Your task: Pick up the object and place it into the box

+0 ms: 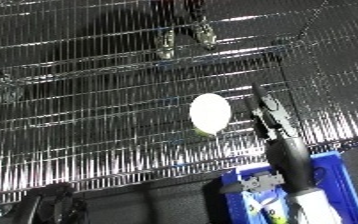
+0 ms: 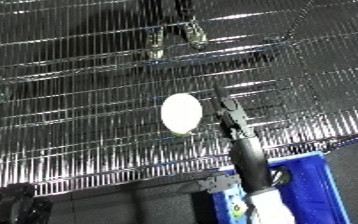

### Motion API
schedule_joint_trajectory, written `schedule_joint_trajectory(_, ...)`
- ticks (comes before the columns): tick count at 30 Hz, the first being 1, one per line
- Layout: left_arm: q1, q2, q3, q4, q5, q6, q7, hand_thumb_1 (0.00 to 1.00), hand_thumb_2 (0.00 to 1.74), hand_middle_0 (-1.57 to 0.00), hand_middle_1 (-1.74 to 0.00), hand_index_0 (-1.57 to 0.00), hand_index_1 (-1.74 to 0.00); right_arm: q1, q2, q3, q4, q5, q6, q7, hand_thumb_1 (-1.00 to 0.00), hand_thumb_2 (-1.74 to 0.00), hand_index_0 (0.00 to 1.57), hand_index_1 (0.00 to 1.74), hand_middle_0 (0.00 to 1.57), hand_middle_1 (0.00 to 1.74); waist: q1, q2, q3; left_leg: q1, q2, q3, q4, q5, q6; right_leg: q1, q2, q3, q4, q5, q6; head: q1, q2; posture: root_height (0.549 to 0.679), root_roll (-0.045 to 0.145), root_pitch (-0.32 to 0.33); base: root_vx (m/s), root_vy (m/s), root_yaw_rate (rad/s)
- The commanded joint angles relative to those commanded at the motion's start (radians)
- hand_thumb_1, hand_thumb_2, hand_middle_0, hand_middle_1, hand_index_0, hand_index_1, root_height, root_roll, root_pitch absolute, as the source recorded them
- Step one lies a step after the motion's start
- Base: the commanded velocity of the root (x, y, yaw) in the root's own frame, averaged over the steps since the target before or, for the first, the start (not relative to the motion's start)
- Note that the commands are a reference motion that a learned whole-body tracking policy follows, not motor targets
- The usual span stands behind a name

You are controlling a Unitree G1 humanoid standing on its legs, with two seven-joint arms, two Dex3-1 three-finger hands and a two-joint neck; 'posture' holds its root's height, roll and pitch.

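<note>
White oval object (image 1: 210,113) on wire shelf (image 1: 87,125), blue bin (image 1: 335,180) nearby.

A storeroom or workshop, judging by the chrome wire shelving (image 1: 113,100) and blue plastic bin (image 1: 335,185)

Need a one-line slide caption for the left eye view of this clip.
Right hand reaches over a wire rack beside a pale oval object; blue bin below.

A wire rack (image 1: 87,115) of thin metal rods fills most of the view, its rods catching bright glints of light. Below its near edge lies a dark floor (image 1: 158,200). Through the rods at the far edge, two shoes (image 1: 184,37) show on the dark ground.
</note>
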Motion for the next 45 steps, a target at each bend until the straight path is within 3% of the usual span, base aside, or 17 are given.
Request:
schedule_joint_trajectory(7, -0.008, 0.009, -0.011, -0.018, 0.007, -0.01, 0.016, 1.0, 1.74, -1.57, -1.74, -1.57, -1.74, -0.01, -0.017, -0.011, 0.012, -0.051, -0.029, -0.077, 0.0, 0.0, 0.0, 0.0, 0.0, 0.0, -0.008, 0.01, 0.0, -0.069, -0.004, 0.011, 0.041, -0.016, 0.0074, -0.076, 0.0057, 0.005, 0.041, -0.005, -0.0009, 0.025, 0.055, 0.629, 0.038, 0.061, -0.009, 0.012, 0.013)
schedule_joint_trajectory(11, -0.018, 0.011, -0.014, -0.026, 0.013, -0.012, 0.022, 1.0, 1.74, -1.57, -1.74, -1.57, -1.74, -0.014, -0.023, -0.017, 0.015, -0.064, -0.042, -0.108, 0.0, 0.0, 0.0, 0.0, 0.0, 0.0, -0.012, 0.013, 0.0, -0.098, -0.003, 0.017, 0.051, -0.019, 0.0083, -0.108, 0.0085, 0.007, 0.052, -0.005, 0.0009, 0.035, 0.074, 0.626, 0.036, 0.08, -0.012, 0.008, -0.005)
schedule_joint_trajectory(17, -0.038, 0.014, -0.023, -0.036, 0.022, -0.008, 0.029, 1.0, 1.74, -1.57, -1.74, -1.57, -1.74, -0.032, -0.038, -0.024, 0.027, -0.057, -0.046, -0.118, 0.0, 0.0, 0.0, 0.0, 0.0, 0.0, -0.015, 0.018, 0.0, -0.135, -0.001, 0.025, 0.063, -0.023, 0.0082, -0.149, 0.0076, 0.007, 0.064, -0.002, 0.0051, 0.057, 0.128, 0.624, 0.034, 0.106, -0.004, -0.005, -0.003)
schedule_joint_trajectory(21, -0.05, 0.018, -0.029, -0.043, 0.025, -0.009, 0.034, 1.0, 1.74, -1.57, -1.74, -1.57, -1.74, -0.049, -0.053, -0.022, 0.033, -0.045, -0.049, -0.123, 0.0, 0.0, 0.0, 0.0, 0.0, 0.0, -0.015, 0.022, 0.0, -0.175, -0.002, 0.031, 0.092, -0.032, 0.0103, -0.19, 0.0079, 0.005, 0.089, -0.004, 0.0051, 0.078, 0.173, 0.62, 0.032, 0.126, -0.016, -0.015, -0.018)
schedule_joint_trajectory(29, -0.081, 0.017, -0.047, -0.055, 0.029, -0.003, 0.049, 1.0, 1.74, -1.57, -1.74, -1.57, -1.74, -0.096, -0.078, -0.028, 0.043, -0.021, -0.049, -0.131, 0.0, 0.0, 0.0, 0.0, 0.0, 0.0, -0.019, 0.038, 0.0, -0.282, -0.001, 0.04, 0.167, -0.056, 0.02, -0.31, 0.0119, 0.013, 0.172, -0.021, 0.0039, 0.12, 0.258, 0.604, 0.026, 0.179, -0.043, -0.004, -0.025)
schedule_joint_trajectory(35, -0.113, 0.012, -0.056, -0.051, 0.03, -0.004, 0.064, 1.0, 1.74, -1.57, -1.74, -1.57, -1.74, -0.133, -0.094, -0.03, 0.057, -0.005, -0.051, -0.127, 0.0, 0.0, 0.0, 0.0, 0.0, 0.0, -0.021, 0.048, 0.0, -0.361, 0.0, 0.046, 0.229, -0.078, 0.0278, -0.392, 0.0161, 0.023, 0.228, -0.035, 0.0021, 0.125, 0.29, 0.593, 0.024, 0.218, -0.053, 0.004, -0.031)
schedule_joint_trajectory(40, -0.133, 0.01, -0.057, -0.047, 0.028, 0.0, 0.07, 1.0, 1.74, -1.57, -1.74, -1.57, -1.74, -0.159, -0.101, -0.026, 0.073, 0.007, -0.047, -0.114, 0.0, 0.0, 0.0, 0.0, 0.0, 0.0, -0.02, 0.053, 0.0, -0.399, 0.003, 0.049, 0.27, -0.096, 0.0303, -0.428, 0.0158, 0.028, 0.259, -0.047, -0.0021, 0.131, 0.308, 0.586, 0.022, 0.232, -0.015, 0.004, -0.029)
schedule_joint_trajectory(45, -0.148, 0.014, -0.056, -0.039, 0.026, 0.001, 0.068, 1.0, 1.74, -1.57, -1.74, -1.57, -1.74, -0.195, -0.113, -0.024, 0.099, 0.02, -0.048, -0.096, 0.0, 0.0, 0.0, 0.0, 0.0, 0.0, -0.016, 0.06, 0.0, -0.422, 0.004, 0.051, 0.292, -0.105, 0.0306, -0.45, 0.0114, 0.03, 0.278, -0.055, -0.0045, 0.146, 0.335, 0.582, 0.022, 0.24, -0.006, 0.006, -0.007)
